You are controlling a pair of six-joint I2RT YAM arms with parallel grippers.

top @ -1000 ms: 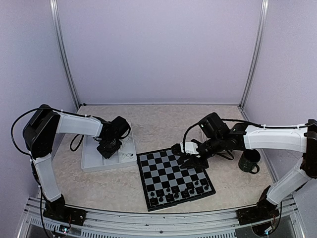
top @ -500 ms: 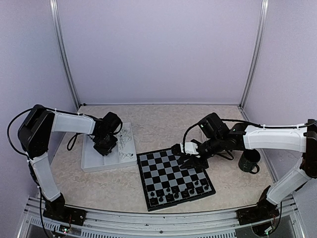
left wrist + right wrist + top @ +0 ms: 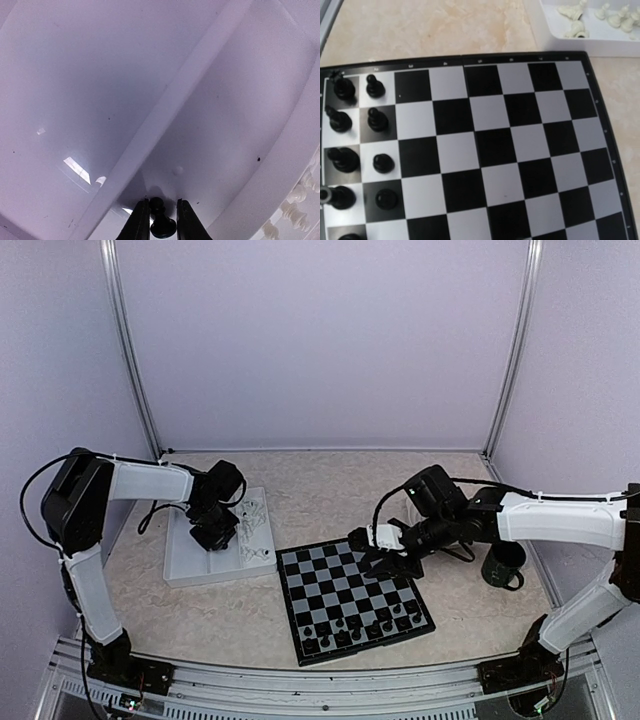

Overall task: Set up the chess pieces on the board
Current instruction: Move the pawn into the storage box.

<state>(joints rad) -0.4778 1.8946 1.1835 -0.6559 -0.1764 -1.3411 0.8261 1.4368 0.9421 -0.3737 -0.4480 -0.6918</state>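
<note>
Two rows at the near edge of the board [image 3: 330, 585] carry black pieces [image 3: 362, 623]. We judge that side only partly filled, and the far rows are bare. Over the board's far right part hangs the right gripper [image 3: 386, 564]. Its fingers are outside its own wrist view and too dark from above, so we cannot tell whether they are apart or together. We read that hover as waiting clear of the standing pieces.

A dark mug [image 3: 503, 565] stands right of the board. Left of the board lies the white tray [image 3: 190, 565], with white pieces [image 3: 257, 532] heaped in its right-hand compartment. The left gripper [image 3: 160, 222] is down in a middle compartment, just beside a divider. Its fingers [image 3: 140, 225] are still open around a black pawn [image 3: 161, 227], whose round head seems to point away from the wrist.

We judge the step in hand to be lifting this pawn out for a free square in the black rows. Gripped that way round, once the fingers close, it may need turning to stand, and so tiny a piece could twist in the grip.
</note>
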